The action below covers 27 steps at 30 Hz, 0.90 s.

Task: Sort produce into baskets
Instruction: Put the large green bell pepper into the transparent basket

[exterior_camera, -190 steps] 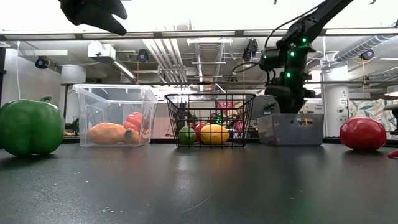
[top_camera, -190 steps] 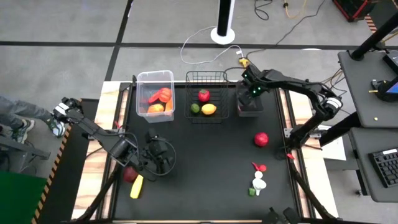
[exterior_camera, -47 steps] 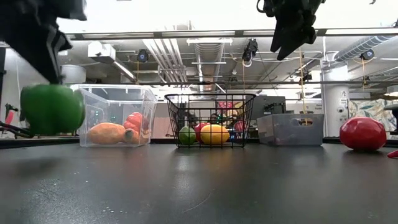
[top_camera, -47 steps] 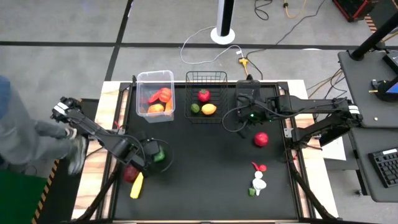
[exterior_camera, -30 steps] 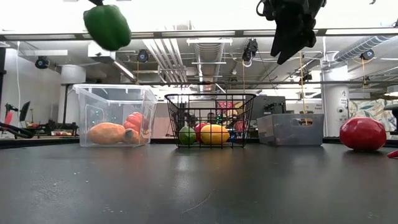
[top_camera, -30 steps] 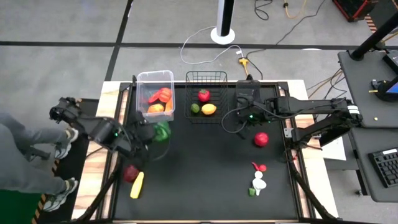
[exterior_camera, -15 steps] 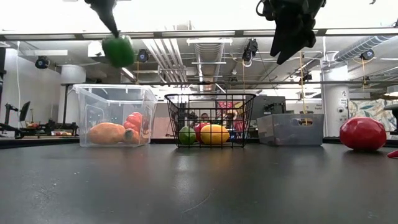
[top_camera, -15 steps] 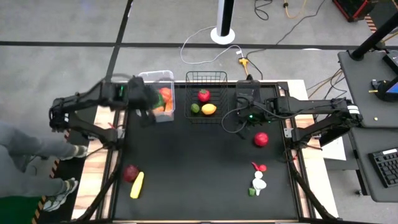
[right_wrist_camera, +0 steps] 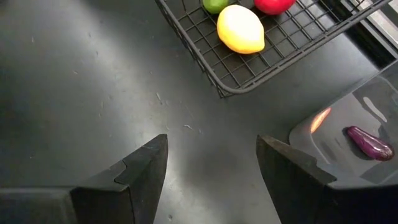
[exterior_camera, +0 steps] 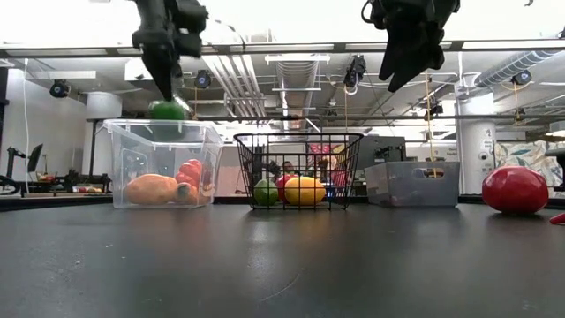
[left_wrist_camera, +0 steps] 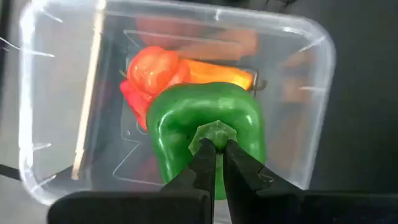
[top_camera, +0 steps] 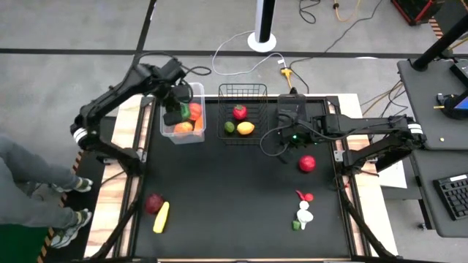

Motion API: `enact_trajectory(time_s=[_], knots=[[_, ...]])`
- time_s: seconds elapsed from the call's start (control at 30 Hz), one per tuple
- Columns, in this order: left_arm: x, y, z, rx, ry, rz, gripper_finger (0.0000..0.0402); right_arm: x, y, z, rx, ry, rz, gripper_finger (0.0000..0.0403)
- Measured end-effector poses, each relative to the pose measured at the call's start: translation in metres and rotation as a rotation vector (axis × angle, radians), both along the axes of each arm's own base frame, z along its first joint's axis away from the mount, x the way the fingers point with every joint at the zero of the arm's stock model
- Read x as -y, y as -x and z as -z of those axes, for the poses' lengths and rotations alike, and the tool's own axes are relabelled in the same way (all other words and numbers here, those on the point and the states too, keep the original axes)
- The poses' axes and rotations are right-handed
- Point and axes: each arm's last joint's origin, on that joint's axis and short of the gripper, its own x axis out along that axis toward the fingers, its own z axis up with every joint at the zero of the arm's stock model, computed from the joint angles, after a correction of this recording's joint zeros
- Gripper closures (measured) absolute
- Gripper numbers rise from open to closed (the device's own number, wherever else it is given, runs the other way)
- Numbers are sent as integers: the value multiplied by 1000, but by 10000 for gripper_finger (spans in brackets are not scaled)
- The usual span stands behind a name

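Observation:
My left gripper (top_camera: 180, 109) hangs over the clear plastic tub (top_camera: 199, 130), shut on a green bell pepper (left_wrist_camera: 205, 124). In the low view the pepper (exterior_camera: 168, 109) hangs just above the tub's rim (exterior_camera: 159, 123). Orange and red produce (left_wrist_camera: 155, 68) lie on the tub's floor. My right gripper (right_wrist_camera: 211, 149) is open and holds nothing; it hovers high above the table, near the black wire basket (top_camera: 243, 91) and the smoky bin (right_wrist_camera: 348, 124). The wire basket holds a yellow lemon (right_wrist_camera: 240, 28), a green piece and a red piece. My left gripper pinches the pepper's stem (left_wrist_camera: 214, 132), on top of the fruit, between its two fingertips (left_wrist_camera: 202, 158). The fingers come from above, pointing steeply down. The pepper hangs below them, stem up, clear of the tub and of the produce in it.
A red round fruit (top_camera: 307, 163) lies right of centre. A red fruit (top_camera: 153, 202) and a yellow piece (top_camera: 161, 217) lie near the front left. Small red, white and green pieces (top_camera: 303, 212) lie at the front right. A person's legs (top_camera: 36, 183) stand left of the table.
My left gripper has carried the green pepper from the table's left middle toward the far edge, over the clear tub. It turned as it went. The pepper has sunk to just above the tub's rim.

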Motion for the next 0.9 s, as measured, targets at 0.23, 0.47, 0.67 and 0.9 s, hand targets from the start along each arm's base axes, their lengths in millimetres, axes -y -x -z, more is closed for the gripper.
enact_trajectory(time_s=[0.23, 0.47, 0.67, 0.9], knots=[[-26, -15, 31, -95, 77, 51, 401, 0, 0, 0, -2, 3, -5, 168], [-36, -21, 50, -121, 177, 77, 401, 0, 0, 0, -2, 3, -5, 168], [-40, -15, 54, -159, 226, 51, 401, 0, 0, 0, -2, 4, -5, 168], [-38, -11, 53, -176, 248, 37, 399, 0, 0, 0, -1, 4, -6, 168]])
